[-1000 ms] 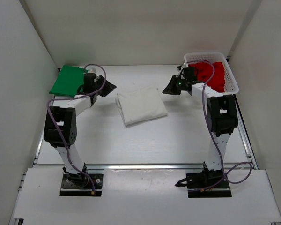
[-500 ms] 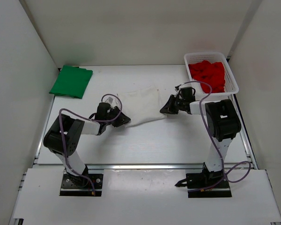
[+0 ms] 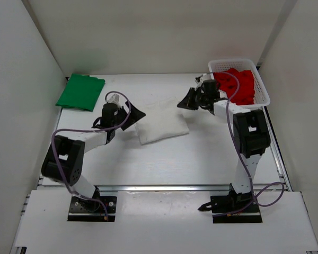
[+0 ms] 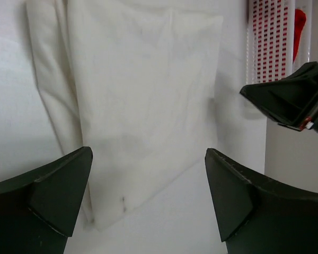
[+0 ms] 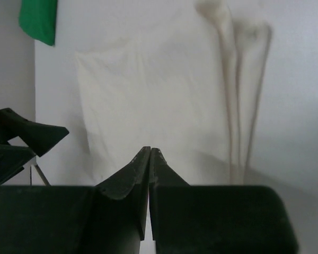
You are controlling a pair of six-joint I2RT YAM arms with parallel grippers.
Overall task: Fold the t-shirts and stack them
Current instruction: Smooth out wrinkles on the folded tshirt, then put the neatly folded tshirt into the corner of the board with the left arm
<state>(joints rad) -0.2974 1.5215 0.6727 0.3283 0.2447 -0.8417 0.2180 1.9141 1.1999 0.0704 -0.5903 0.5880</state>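
Observation:
The white t-shirt (image 3: 161, 124) lies folded in the middle of the table, and fills the left wrist view (image 4: 143, 95) and the right wrist view (image 5: 148, 100). The green t-shirt (image 3: 80, 92) lies folded at the far left corner. The red t-shirt (image 3: 238, 84) sits crumpled in the white basket (image 3: 262, 87). My left gripper (image 3: 136, 114) hovers at the white shirt's left edge, its jaws wide open (image 4: 148, 153) with nothing between them. My right gripper (image 3: 186, 100) hangs off the shirt's far right corner, shut and empty (image 5: 149, 150).
White walls enclose the table on the left, back and right. The basket (image 4: 270, 37) stands at the far right, close behind the right arm. The green t-shirt (image 5: 38, 18) and my left gripper (image 5: 26, 135) show in the right wrist view.
Both grippers have pulled back from the white shirt's near sides toward its far corners. The left jaws have opened wide. The right gripper has stayed shut.

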